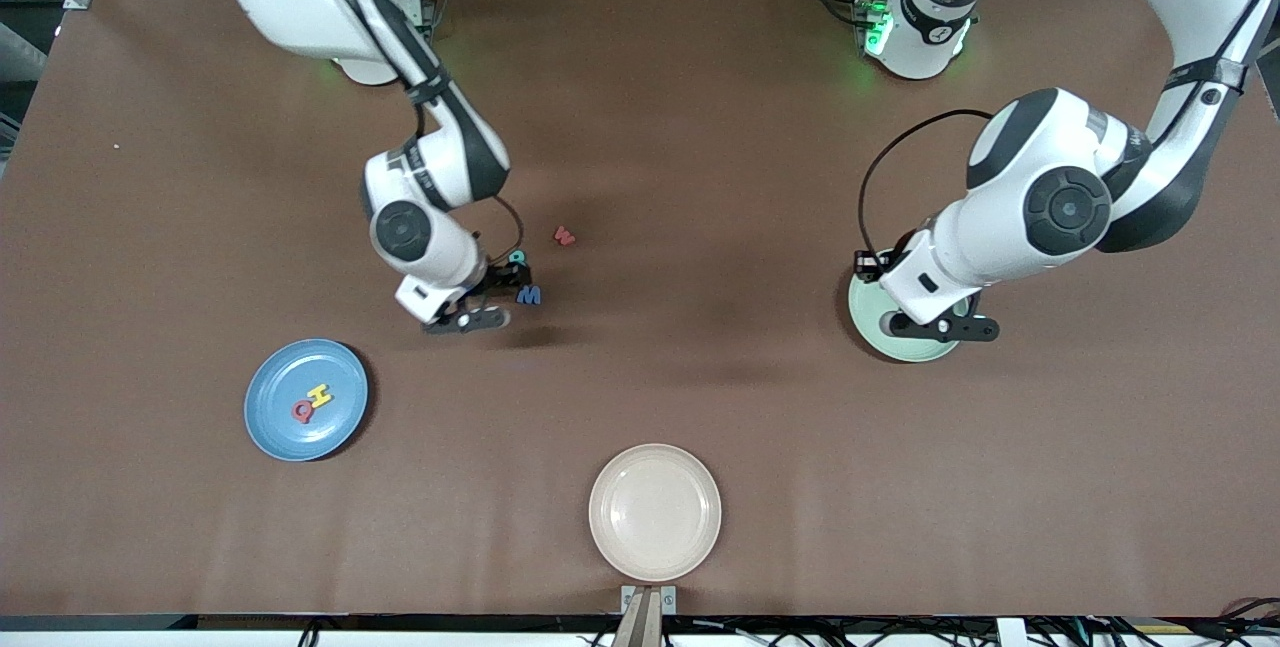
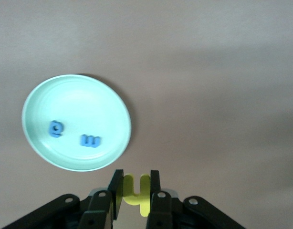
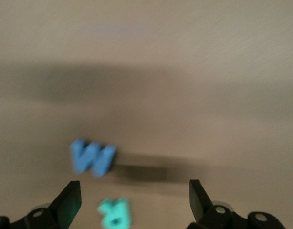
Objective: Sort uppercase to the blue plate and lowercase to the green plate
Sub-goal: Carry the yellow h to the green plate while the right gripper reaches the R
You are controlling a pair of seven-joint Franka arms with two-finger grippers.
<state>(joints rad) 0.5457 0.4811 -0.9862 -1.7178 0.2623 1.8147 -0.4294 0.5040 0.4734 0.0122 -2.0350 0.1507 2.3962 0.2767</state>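
Two arms work over a brown worktop. The left end effector hangs over the worktop just beside the green plate, its fingers pressed against a yellow lowercase h and holding it clear of the surface. Two blue lowercase letters already lie in that plate: a rounded a/e-like letter and an m, apart from each other. The green plate sits toward the left arm's end of the worktop and is largely covered by the arm in the front view. The right end effector is spread wide and empty, low over the teal-green R, with the blue M just beside the R, both near the middle of the worktop. The red w lies alone, farther from the front camera than the M. The blue plate, toward the right arm's end, carries the yellow H touching the red Q. A beige plate stands nearest the front camera.
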